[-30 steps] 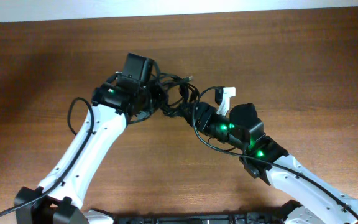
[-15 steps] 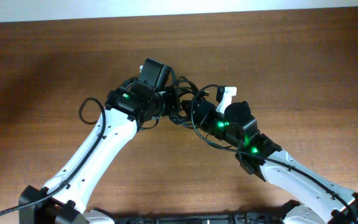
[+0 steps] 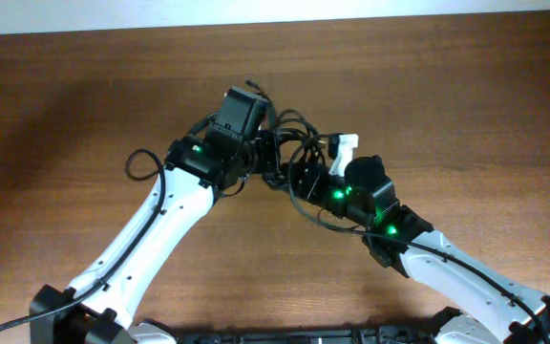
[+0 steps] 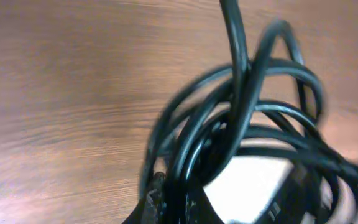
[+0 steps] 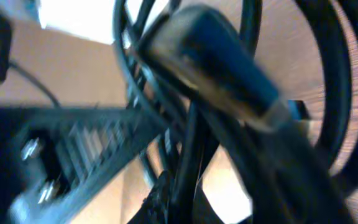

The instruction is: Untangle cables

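I see the cables [image 3: 287,134] bunched at upper centre. The left gripper [image 4: 169,208] is clenched on strands; the right gripper [image 5: 176,208] is closed, apparently on strands too, though it's blurred. With both grasped, next I'd draw them apart gently.

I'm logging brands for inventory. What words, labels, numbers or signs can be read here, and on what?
None can be read. No text shows on the cables, the plug or the table; both wrist views are blurred.

Overhead view evenly lit, sharp — in both wrist views we see cables [image 4: 238,74] blurred, w/ blown-out white patches.
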You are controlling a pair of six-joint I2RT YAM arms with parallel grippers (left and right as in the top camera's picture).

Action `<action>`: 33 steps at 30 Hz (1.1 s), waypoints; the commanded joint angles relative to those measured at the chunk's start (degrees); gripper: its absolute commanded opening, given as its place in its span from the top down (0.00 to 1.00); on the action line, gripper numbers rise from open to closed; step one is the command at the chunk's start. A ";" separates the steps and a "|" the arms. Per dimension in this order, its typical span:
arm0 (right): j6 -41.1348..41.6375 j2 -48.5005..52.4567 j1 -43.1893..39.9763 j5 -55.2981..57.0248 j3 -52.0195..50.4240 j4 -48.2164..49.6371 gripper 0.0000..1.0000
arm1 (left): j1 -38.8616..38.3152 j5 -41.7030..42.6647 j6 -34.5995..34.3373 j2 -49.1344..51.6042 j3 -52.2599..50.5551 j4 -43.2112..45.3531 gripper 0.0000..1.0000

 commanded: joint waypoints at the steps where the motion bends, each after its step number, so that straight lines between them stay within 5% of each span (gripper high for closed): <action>1: -9.11 0.13 0.07 -16.57 0.24 0.79 0.96 | 2.12 -12.61 -9.55 -0.09 0.26 0.90 1.00; 9: -9.11 0.09 -8.70 -35.67 0.24 19.32 0.96 | 4.94 -12.63 -10.05 0.24 0.26 0.42 1.00; 13: -9.14 0.11 -9.84 -43.01 0.15 19.28 0.96 | 6.45 -12.63 -15.50 0.24 0.26 3.37 1.00; 20: -15.85 0.15 -8.79 -43.56 0.11 2.54 0.96 | 8.22 -12.41 -18.32 0.24 0.26 6.08 0.99; 29: -17.20 0.15 -8.79 -20.31 0.09 -18.34 0.95 | 8.35 -9.01 -17.22 0.24 0.26 -1.22 1.00; 33: -17.00 0.15 -8.79 -15.82 0.09 -19.30 0.73 | 8.35 -8.26 -15.89 0.24 0.26 -4.42 1.00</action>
